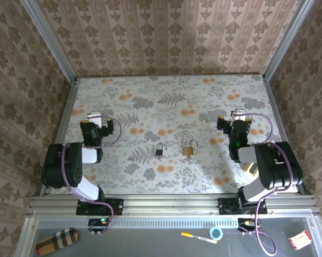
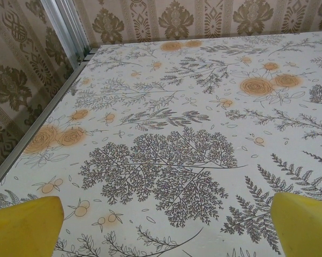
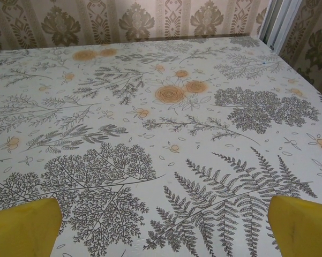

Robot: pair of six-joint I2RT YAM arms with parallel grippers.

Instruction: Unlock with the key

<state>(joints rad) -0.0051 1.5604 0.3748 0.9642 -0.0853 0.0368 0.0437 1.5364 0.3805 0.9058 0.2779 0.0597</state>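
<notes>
So the whole thing sits in a booth with brown damask wallpaper on all sides, and the worktop (image 1: 150, 107) is covered in a white cloth printed with grey ferns and orange flowers. Nearest the camera there's a grey ledge with some odds and ends: a tan plaid-striped cylinder (image 1: 56, 241) at its left end, an orange-and-white marker pen (image 1: 198, 236), a little blue-white roll of tape (image 1: 216, 233) and a small red and white box (image 1: 300, 239) at the right end. Past the aluminium rail, both black arms are folded back over the worktop's near corners. A bit further in, about mid-width and closer to the near edge than the far one, lies what looks like a small black padlock (image 1: 159, 151), with the brass padlock (image 1: 188, 150) just beside it on the right, apart from it. Neither is being touched. The left gripper (image 1: 94, 114) is near the left edge and the right gripper (image 1: 237, 114) near the right edge, well apart from both. In the wrist views each one's yellow fingertips (image 2: 24, 219) (image 3: 21, 225) are spread wide over bare cloth, pinching nothing.
</notes>
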